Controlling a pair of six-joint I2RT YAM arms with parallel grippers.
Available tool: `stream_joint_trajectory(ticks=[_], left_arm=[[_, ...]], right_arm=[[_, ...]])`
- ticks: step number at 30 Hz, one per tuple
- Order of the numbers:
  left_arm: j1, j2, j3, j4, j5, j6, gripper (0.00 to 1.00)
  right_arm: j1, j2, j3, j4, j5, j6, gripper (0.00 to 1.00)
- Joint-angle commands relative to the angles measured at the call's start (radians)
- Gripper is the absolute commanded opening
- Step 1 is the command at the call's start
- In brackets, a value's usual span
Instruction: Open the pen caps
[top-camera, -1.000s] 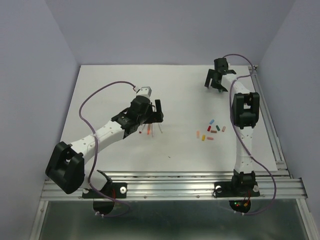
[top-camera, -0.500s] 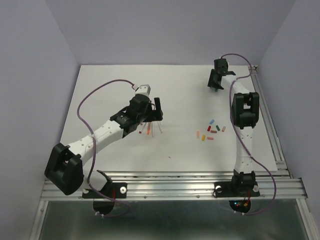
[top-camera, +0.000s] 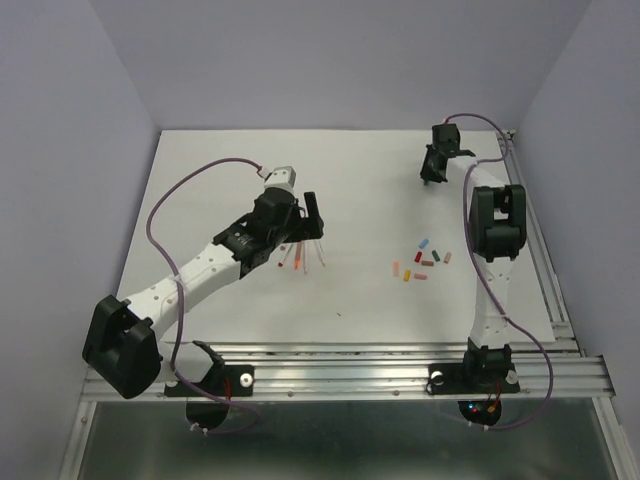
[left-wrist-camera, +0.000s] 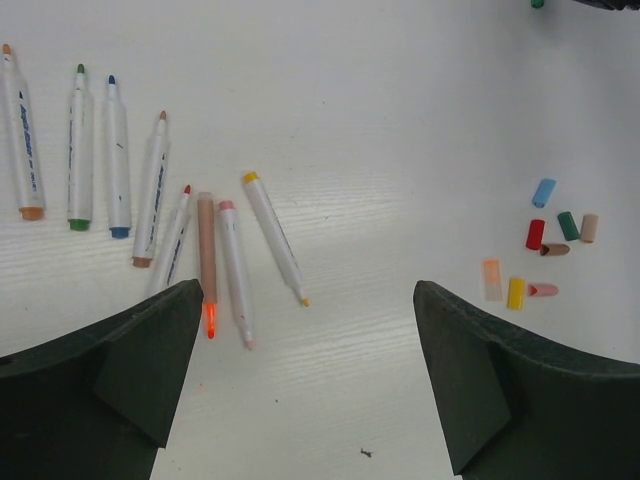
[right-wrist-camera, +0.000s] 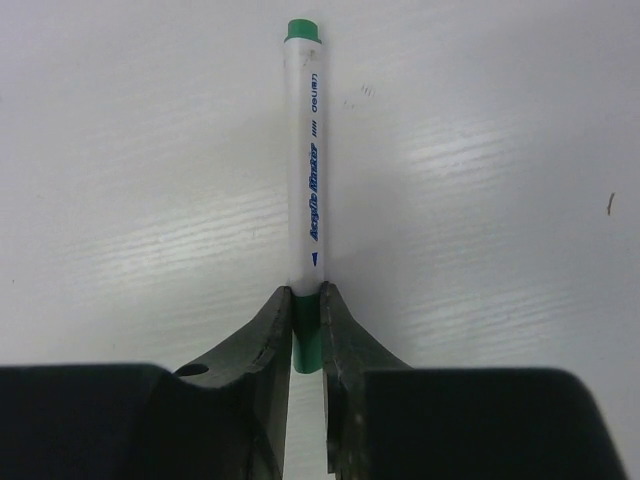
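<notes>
A white-barrelled pen (right-wrist-camera: 308, 180) lies on the table at the far right, its green cap (right-wrist-camera: 306, 340) pinched between the jaws of my right gripper (right-wrist-camera: 306, 300). That gripper (top-camera: 433, 172) is shut on the cap. Several uncapped pens (left-wrist-camera: 118, 160) lie in a loose row under my left gripper (left-wrist-camera: 308, 300), which hovers above them wide open and holds nothing. From above, this gripper (top-camera: 305, 222) is over the pens (top-camera: 300, 260) left of centre. Several loose pen caps (left-wrist-camera: 535, 234) in mixed colours lie clustered to the right (top-camera: 423, 258).
The white tabletop (top-camera: 350, 200) is bounded by an aluminium rail (top-camera: 350, 375) at the near edge and another rail (top-camera: 540, 250) along the right side. Lilac walls stand on the other sides.
My right gripper has gone from open to shut on the green cap at the far right. The left arm has drifted slightly away from me over the pens, still open.
</notes>
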Motion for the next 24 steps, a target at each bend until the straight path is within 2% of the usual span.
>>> stream_joint_trajectory(ticks=[1, 6, 8, 9, 10, 11, 13, 15, 20, 24], left_arm=[[-0.003, -0.047, 0.028, 0.008, -0.021, -0.011, 0.99], [-0.002, -0.034, 0.048, 0.012, -0.011, -0.063, 0.99], [-0.003, -0.027, 0.051, 0.034, 0.011, -0.102, 0.99], [-0.002, -0.016, 0.060, 0.041, 0.034, -0.112, 0.99], [-0.002, -0.008, 0.063, 0.047, 0.044, -0.123, 0.99], [-0.003, -0.004, 0.067, 0.069, 0.058, -0.137, 0.99], [-0.003, 0.013, 0.068, 0.104, 0.098, -0.151, 0.99], [-0.005, 0.028, 0.064, 0.138, 0.142, -0.165, 0.99], [-0.013, 0.053, 0.031, 0.225, 0.232, -0.203, 0.99], [-0.020, 0.050, 0.007, 0.252, 0.253, -0.237, 0.99]], right_arm=[[0.011, -0.035, -0.128, -0.092, -0.098, 0.031, 0.07], [0.077, -0.256, -0.394, 0.041, -0.223, -0.003, 0.06], [0.112, -0.411, -0.592, 0.148, -0.325, -0.015, 0.05], [0.160, -0.525, -0.661, 0.246, -0.360, -0.017, 0.05], [0.187, -0.574, -0.732, 0.296, -0.392, -0.012, 0.05], [0.217, -0.633, -0.871, 0.348, -0.465, -0.003, 0.06], [0.314, -0.760, -0.982, 0.493, -0.530, 0.034, 0.06], [0.417, -0.819, -1.071, 0.552, -0.537, 0.061, 0.06], [0.554, -0.974, -1.113, 0.589, -0.520, 0.107, 0.06], [0.563, -1.046, -1.128, 0.608, -0.520, 0.152, 0.05]])
